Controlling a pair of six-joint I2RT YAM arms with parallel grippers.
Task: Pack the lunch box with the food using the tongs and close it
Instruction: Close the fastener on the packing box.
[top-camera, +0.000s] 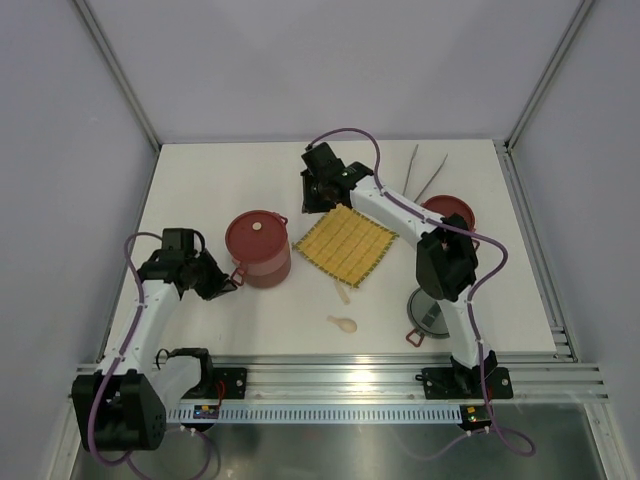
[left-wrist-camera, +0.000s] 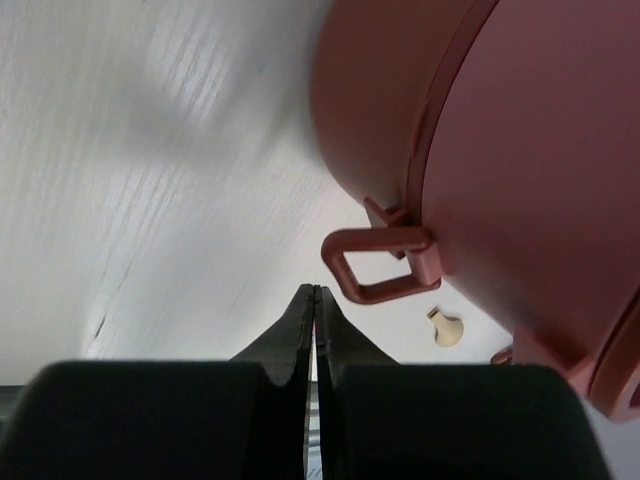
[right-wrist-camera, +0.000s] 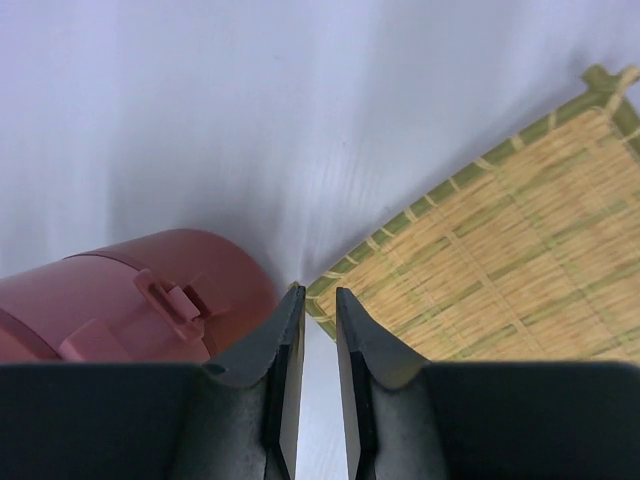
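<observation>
Currently, one round dark-red stacked lunch box (top-camera: 260, 250) stands left of one yellow woven mat (top-camera: 346, 245); one pair of slim silver tongs (top-camera: 432, 181) lies far right. Left hand (left-wrist-camera: 315, 300): closed, empty, beside the box's clip. Right hand (right-wrist-camera: 318, 297): slightly parted, empty, between box and mat.

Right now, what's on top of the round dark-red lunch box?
The round dark-red lunch box wears a flat red disc lid with one small pale blob. The lid hides the inside.
</observation>
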